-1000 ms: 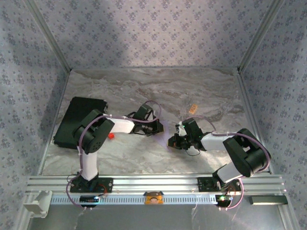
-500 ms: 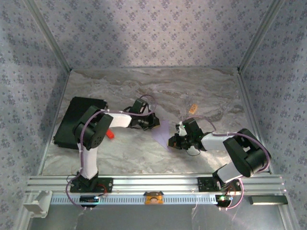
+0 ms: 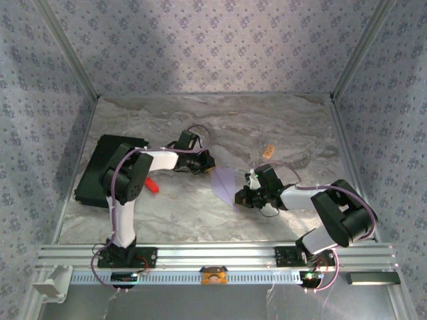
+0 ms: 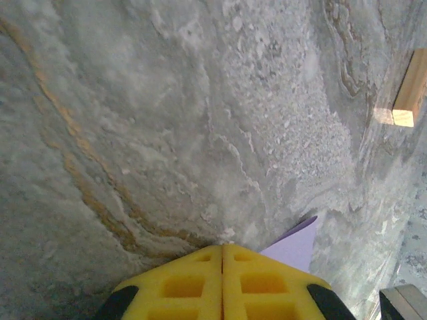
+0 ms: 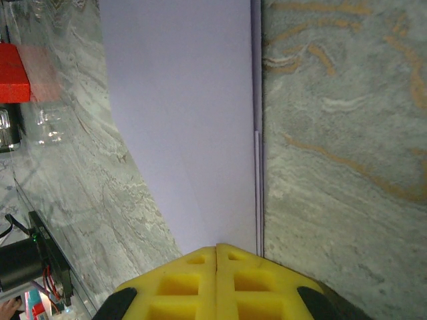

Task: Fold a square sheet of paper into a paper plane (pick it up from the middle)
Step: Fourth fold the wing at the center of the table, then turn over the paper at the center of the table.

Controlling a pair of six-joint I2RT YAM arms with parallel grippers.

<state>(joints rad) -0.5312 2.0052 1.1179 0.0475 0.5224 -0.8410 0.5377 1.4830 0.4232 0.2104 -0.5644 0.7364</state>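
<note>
L hand [image 3: 201, 163] is now sitting further far-left than 1 s ago, pads pressing shut on nothing, just clear of the paper plane [image 3: 225, 182]. Plane is lying on bench [image 3: 280, 127] btwn hands, long axis running near-far. R hand [image 3: 241, 197] is pinching its near end, so R is nearer.

The paper [image 5: 187, 120] runs off the right wrist view's top, its near end hidden in the right hand [image 5: 216, 248]. The left hand [image 4: 221, 247] hides all but its tip; the left wrist view's edge crops a tan block [image 4: 410, 90].
</note>
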